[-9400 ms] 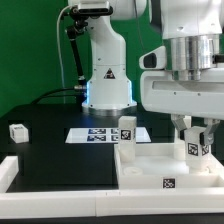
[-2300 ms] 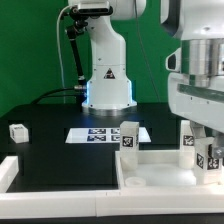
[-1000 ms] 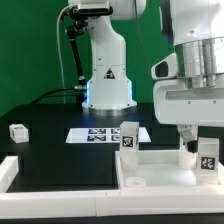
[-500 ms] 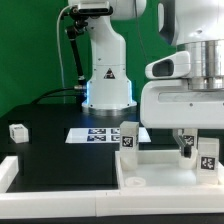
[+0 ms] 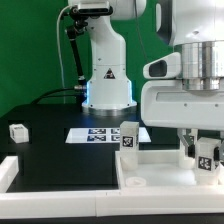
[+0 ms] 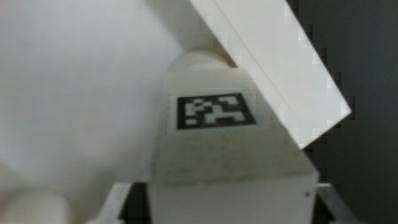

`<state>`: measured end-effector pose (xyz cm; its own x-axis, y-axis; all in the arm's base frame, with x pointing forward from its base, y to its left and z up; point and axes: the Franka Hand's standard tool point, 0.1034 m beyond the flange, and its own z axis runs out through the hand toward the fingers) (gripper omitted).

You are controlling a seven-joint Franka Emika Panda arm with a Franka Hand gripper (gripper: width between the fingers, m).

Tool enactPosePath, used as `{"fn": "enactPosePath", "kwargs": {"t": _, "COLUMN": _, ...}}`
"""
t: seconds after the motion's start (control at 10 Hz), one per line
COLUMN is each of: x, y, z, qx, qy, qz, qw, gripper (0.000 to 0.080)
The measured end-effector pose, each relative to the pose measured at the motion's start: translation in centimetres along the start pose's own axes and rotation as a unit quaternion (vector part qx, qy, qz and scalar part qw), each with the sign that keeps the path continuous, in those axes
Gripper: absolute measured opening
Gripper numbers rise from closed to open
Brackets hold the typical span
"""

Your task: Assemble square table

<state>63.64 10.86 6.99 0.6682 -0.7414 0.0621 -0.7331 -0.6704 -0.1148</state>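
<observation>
Slab: square table slab (image 5: 150,168) lies on the black tabletop (image 5: 50,150), front and toward the exterior view's right.
Held leg: upright, tagged, at the slab's right end (image 5: 208,156); whether it touches the slab is unclear.
Pincer: (image 5: 205,149) closed on the held leg.
Wrist view only: fingers (image 6: 118,204) pressed to both sides of the held leg (image 6: 217,110); its tip is beside the slab's raised rim (image 6: 267,60).
Exterior view only: second leg (image 5: 128,137) upright at the slab's back left corner; third leg (image 5: 17,131) well apart on the left; marker board (image 5: 100,134) behind the slab.
</observation>
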Motion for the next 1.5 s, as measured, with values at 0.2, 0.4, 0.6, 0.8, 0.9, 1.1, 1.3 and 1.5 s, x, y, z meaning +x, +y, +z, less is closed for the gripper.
{"fn": "enactPosePath", "kwargs": {"t": 0.2, "x": 0.03, "y": 0.49, "z": 0.04, "qx": -0.002, "qy": -0.017, "qz": 0.187, "qw": 0.982, "gripper": 0.0291}}
{"fn": "enactPosePath", "kwargs": {"t": 0.4, "x": -0.17, "y": 0.68, "z": 0.03, "qx": -0.002, "qy": -0.030, "qz": 0.303, "qw": 0.952, "gripper": 0.0291}}
{"fn": "enactPosePath", "kwargs": {"t": 0.6, "x": -0.53, "y": 0.83, "z": -0.01, "qx": 0.000, "qy": -0.045, "qz": 0.439, "qw": 0.897, "gripper": 0.0291}}
{"fn": "enactPosePath", "kwargs": {"t": 0.8, "x": -0.62, "y": 0.83, "z": 0.00, "qx": -0.002, "qy": -0.046, "qz": 0.478, "qw": 0.877, "gripper": 0.0291}}
{"fn": "enactPosePath", "kwargs": {"t": 0.9, "x": -0.60, "y": 0.88, "z": 0.06, "qx": -0.001, "qy": -0.046, "qz": 0.451, "qw": 0.891, "gripper": 0.0383}}
{"fn": "enactPosePath", "kwargs": {"t": 1.1, "x": -0.74, "y": 0.73, "z": 0.05, "qx": -0.002, "qy": -0.035, "qz": 0.347, "qw": 0.937, "gripper": 0.0531}}
{"fn": "enactPosePath", "kwargs": {"t": 1.3, "x": -0.72, "y": 0.45, "z": -0.06, "qx": 0.000, "qy": -0.027, "qz": 0.225, "qw": 0.974, "gripper": 0.0628}}
{"fn": "enactPosePath", "kwargs": {"t": 1.5, "x": -0.65, "y": 0.50, "z": -0.06, "qx": 0.002, "qy": -0.026, "qz": 0.153, "qw": 0.988, "gripper": 0.0646}}
